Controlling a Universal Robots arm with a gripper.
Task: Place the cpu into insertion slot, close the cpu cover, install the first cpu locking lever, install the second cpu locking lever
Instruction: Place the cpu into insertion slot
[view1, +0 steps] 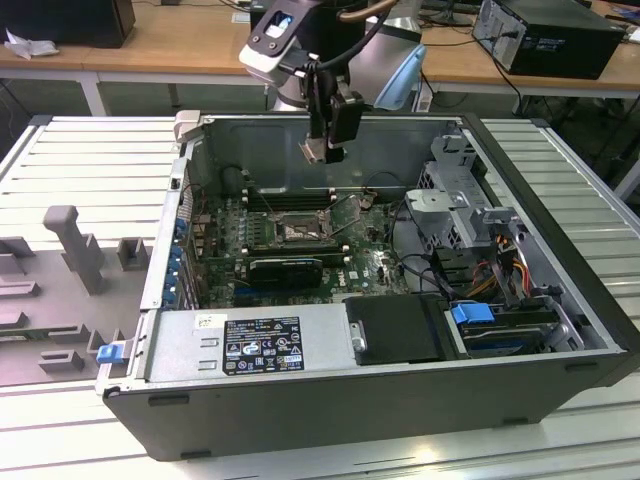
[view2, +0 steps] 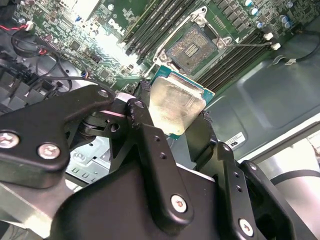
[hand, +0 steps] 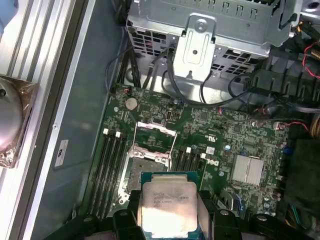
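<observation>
My gripper (view1: 322, 148) is shut on the cpu (view1: 313, 151), a square chip with a silver top, and holds it in the air inside the open computer case, above the motherboard. In both wrist views the black fingers (hand: 131, 212) clamp two opposite edges of the cpu (hand: 167, 207) (view2: 177, 107). The insertion slot (view1: 297, 230) (view2: 192, 47) lies bare on the green board, below and a little ahead of the chip. In the first wrist view the chip hides part of the insertion slot (hand: 142, 167). The cpu cover (hand: 156, 127), a thin silver frame, stands swung open at the slot's far side.
Black memory slots (hand: 112, 165) flank the socket. A grey metal drive cage (view1: 455, 200) with cables (view1: 500, 270) fills the case at the exterior view's right. A black box (view1: 400, 330) sits at the case's near wall. A grey fixture (view1: 75, 245) stands on the table outside.
</observation>
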